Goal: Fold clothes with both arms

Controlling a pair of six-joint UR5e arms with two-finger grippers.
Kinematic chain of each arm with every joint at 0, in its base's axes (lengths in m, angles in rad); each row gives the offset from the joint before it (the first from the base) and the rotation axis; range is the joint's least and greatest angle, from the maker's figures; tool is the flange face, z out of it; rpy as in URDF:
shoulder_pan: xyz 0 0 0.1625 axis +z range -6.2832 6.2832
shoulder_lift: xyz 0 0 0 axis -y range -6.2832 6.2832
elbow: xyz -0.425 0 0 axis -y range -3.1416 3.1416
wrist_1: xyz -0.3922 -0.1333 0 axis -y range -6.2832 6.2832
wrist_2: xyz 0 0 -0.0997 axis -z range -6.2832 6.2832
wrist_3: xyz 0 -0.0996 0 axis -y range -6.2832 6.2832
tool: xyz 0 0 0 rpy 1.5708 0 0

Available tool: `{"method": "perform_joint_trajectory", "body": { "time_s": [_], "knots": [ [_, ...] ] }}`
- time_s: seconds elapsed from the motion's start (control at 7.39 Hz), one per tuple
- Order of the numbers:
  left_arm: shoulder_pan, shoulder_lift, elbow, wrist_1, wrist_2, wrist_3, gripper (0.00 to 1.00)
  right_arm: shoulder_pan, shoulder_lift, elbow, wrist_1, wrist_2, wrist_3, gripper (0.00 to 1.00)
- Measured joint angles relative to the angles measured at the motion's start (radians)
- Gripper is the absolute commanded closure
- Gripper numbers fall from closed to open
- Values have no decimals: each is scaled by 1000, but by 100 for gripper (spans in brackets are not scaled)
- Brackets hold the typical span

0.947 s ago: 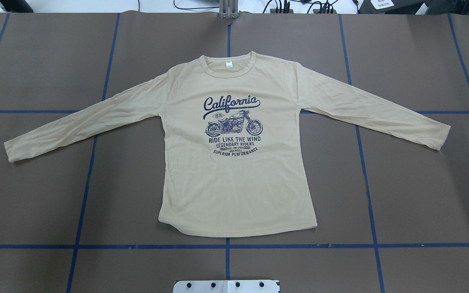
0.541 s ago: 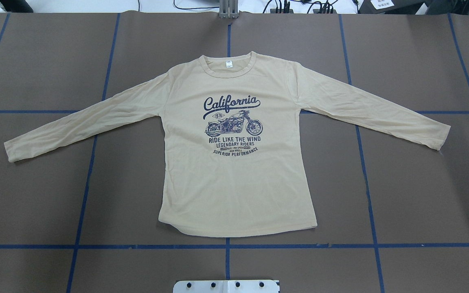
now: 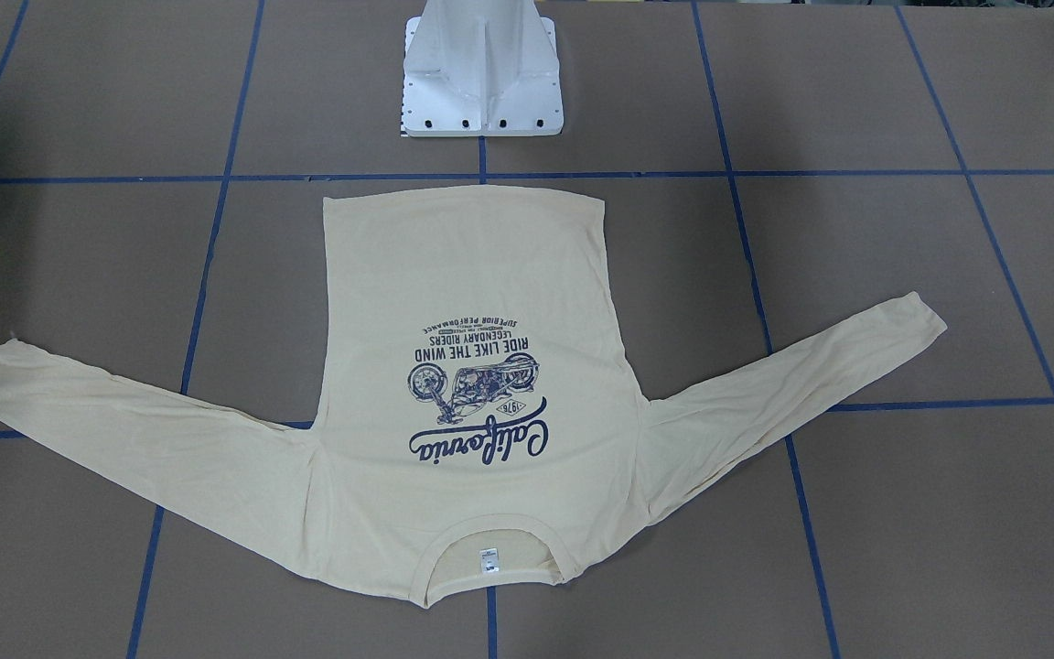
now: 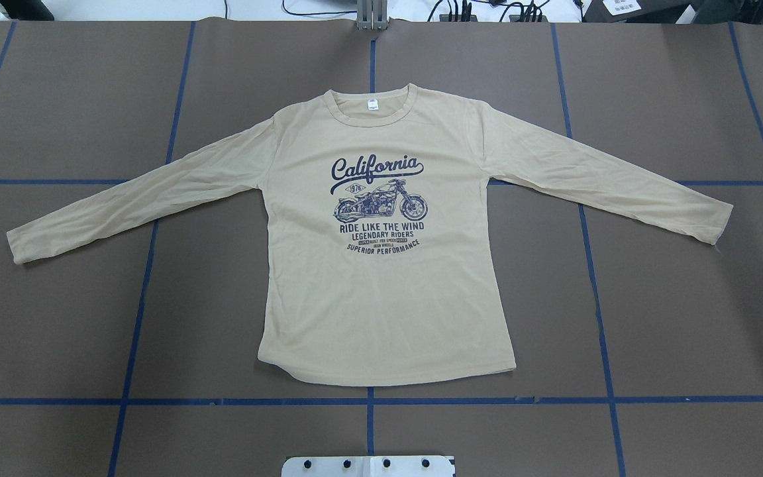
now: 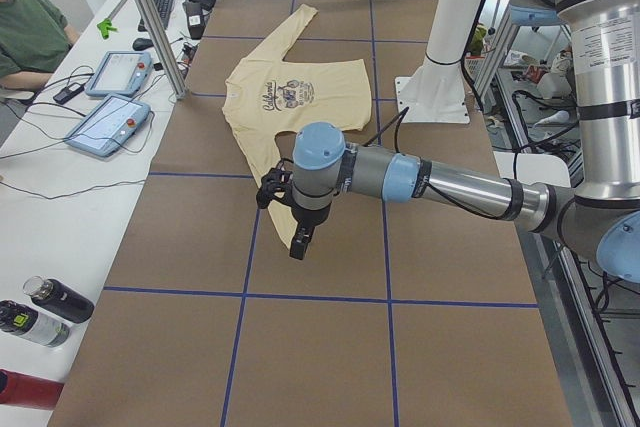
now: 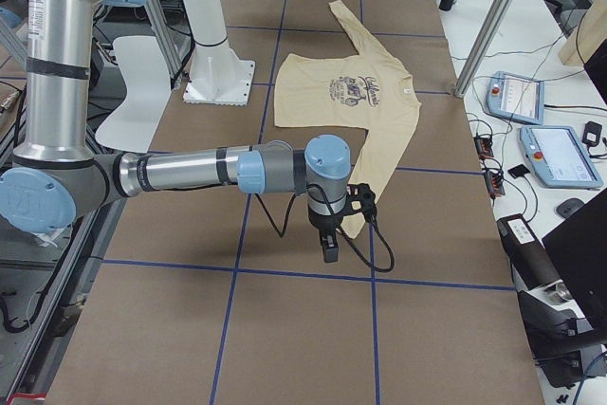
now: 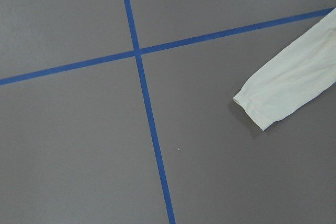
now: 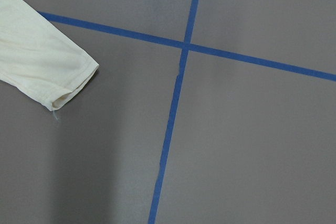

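The cream-yellow long-sleeved shirt (image 4: 381, 298) lies flat and print side up in the middle of the table, both sleeves spread outward, collar away from the robot base (image 3: 463, 265). My left gripper (image 5: 299, 243) hangs above the table just past the end of the shirt's left-side sleeve; its wrist view shows that cuff (image 7: 260, 109). My right gripper (image 6: 329, 246) hangs past the other sleeve end, and its wrist view shows that cuff (image 8: 65, 85). Both grippers show only in the side views, so I cannot tell whether they are open or shut.
Blue tape lines (image 4: 369, 400) grid the brown table. The white pedestal base (image 3: 481, 82) stands at the robot's edge. A side bench carries teach pendants (image 5: 108, 123) and bottles (image 5: 45, 309), with a seated person (image 5: 25, 32) beside it.
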Motion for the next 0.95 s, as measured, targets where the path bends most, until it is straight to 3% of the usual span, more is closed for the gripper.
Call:
{"method": "perform_joint_trajectory", "body": {
  "time_s": [0.27,0.54,0.68,0.95],
  "knots": [
    [0,-44,3,-17,41,8,0,-8,21,-2,2,42,0,0],
    [0,-159,47,-50,73,-6,0,-49,23,-17,44,102,54,0],
    [1,-183,57,-56,80,-10,0,-77,22,-46,110,116,124,0],
    [1,-196,62,-60,82,-13,0,-136,32,-201,392,127,298,3]
  ]
}}
